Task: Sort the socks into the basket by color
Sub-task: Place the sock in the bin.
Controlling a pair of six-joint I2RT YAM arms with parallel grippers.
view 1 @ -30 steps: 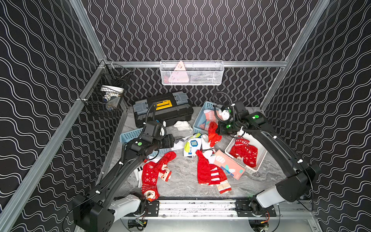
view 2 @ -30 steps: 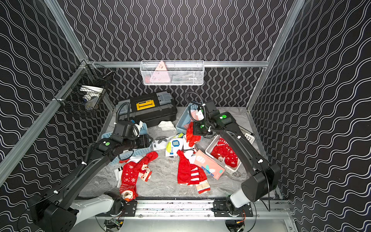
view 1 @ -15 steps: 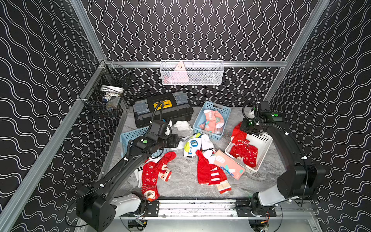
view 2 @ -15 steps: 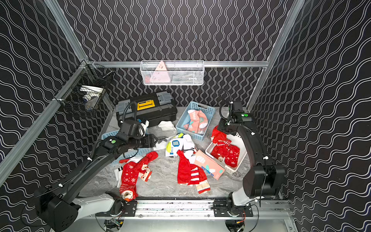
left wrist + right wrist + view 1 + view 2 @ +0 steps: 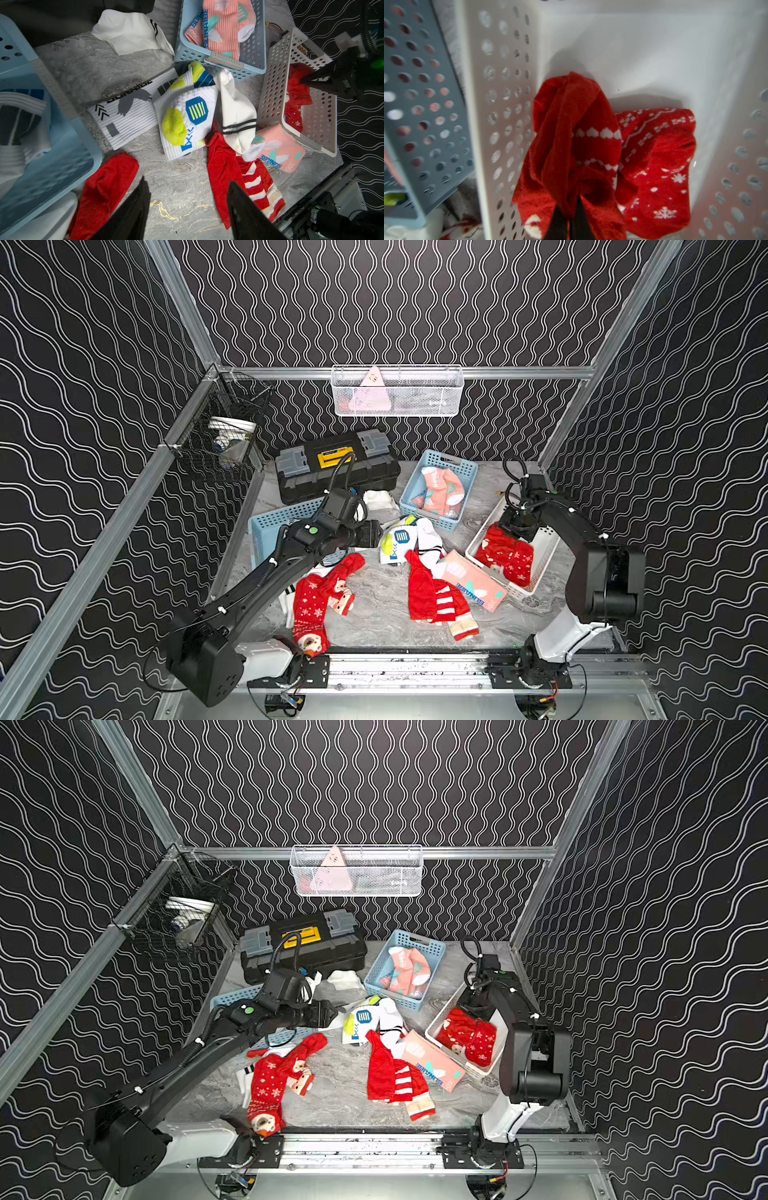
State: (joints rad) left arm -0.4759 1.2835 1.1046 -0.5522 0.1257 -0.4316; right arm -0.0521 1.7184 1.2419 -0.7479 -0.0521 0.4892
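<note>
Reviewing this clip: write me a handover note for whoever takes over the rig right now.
Right hand: shut on a red sock hanging inside the white basket, not yet released.
Left hand: open, empty, above the loose socks.
Done: patterned red socks in the white basket; salmon-pink socks in the rear blue basket; white socks in the left blue basket.
Left: release the red sock, then sort the table's Christmas socks, striped sock, white pile, pink sock and the white sock by the toolbox.
</note>
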